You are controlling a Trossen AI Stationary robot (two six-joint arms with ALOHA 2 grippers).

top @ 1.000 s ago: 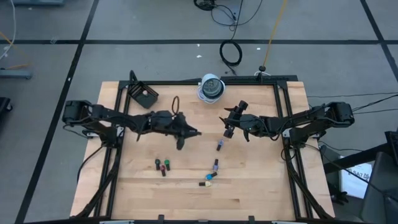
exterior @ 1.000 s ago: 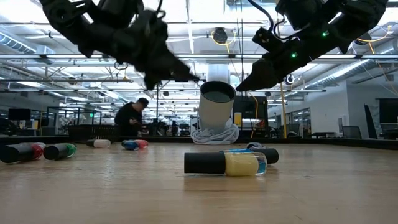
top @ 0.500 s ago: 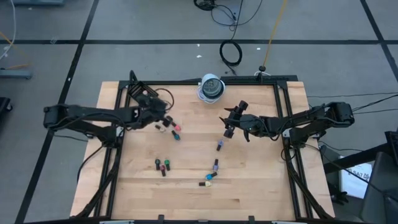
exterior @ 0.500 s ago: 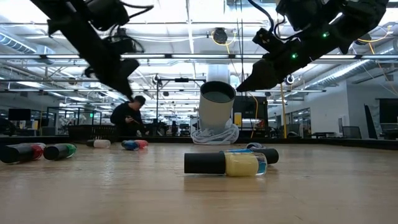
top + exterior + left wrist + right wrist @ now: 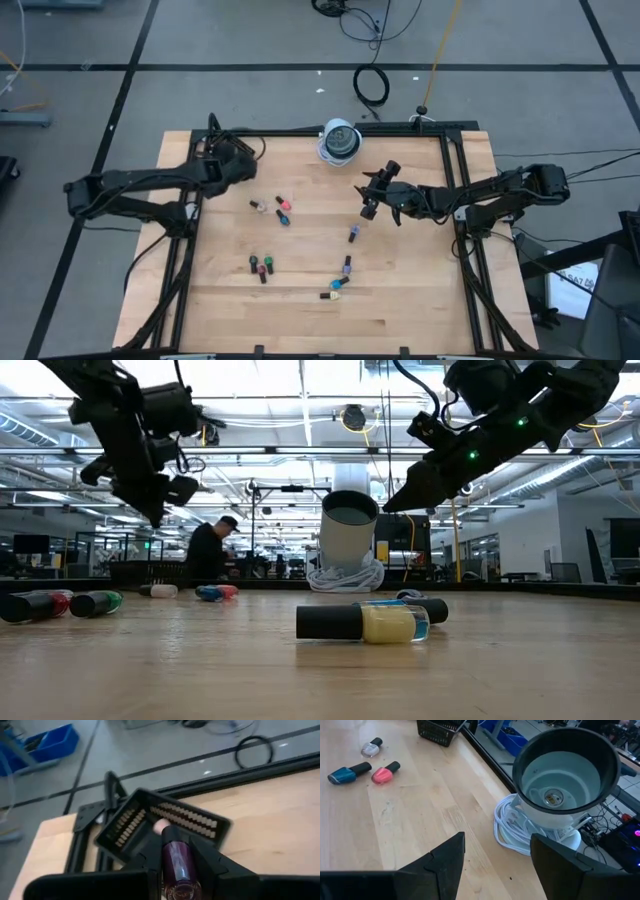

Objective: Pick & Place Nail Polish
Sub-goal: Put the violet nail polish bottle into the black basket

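Note:
My left gripper [image 5: 245, 170] is at the table's far left, above the black tray [image 5: 165, 817], and is shut on a purple nail polish bottle [image 5: 177, 862]. My right gripper [image 5: 368, 207] hangs open and empty above the table's far middle, near the white lamp [image 5: 340, 140]. Three bottles lie on their sides right of the tray: clear [image 5: 258, 206], pink [image 5: 283, 203] and teal [image 5: 285, 217]. Several more bottles lie toward the near edge, among them a red one [image 5: 263, 271], a green one [image 5: 270, 264] and a yellow one [image 5: 385, 623]. My left gripper pinches the purple bottle by the two sides of its body [image 5: 170, 865] between its two fingers [image 5: 210, 862]. The bottle lies along the fingers. It is lifted clear of the table, over the tray.
The white lamp stands on a coil of white cord [image 5: 512, 832] at the far edge. A black frame rail [image 5: 330, 131] runs along the table's far edge. Bare wood lies between the bottle groups. A person [image 5: 205, 555] shows in the room beyond the table.
My left gripper has gone from the table's middle toward the far left corner, ending over the black tray with the purple bottle. The clear, pink and teal bottles that it covered now show on the table. My right gripper has kept nearly still.

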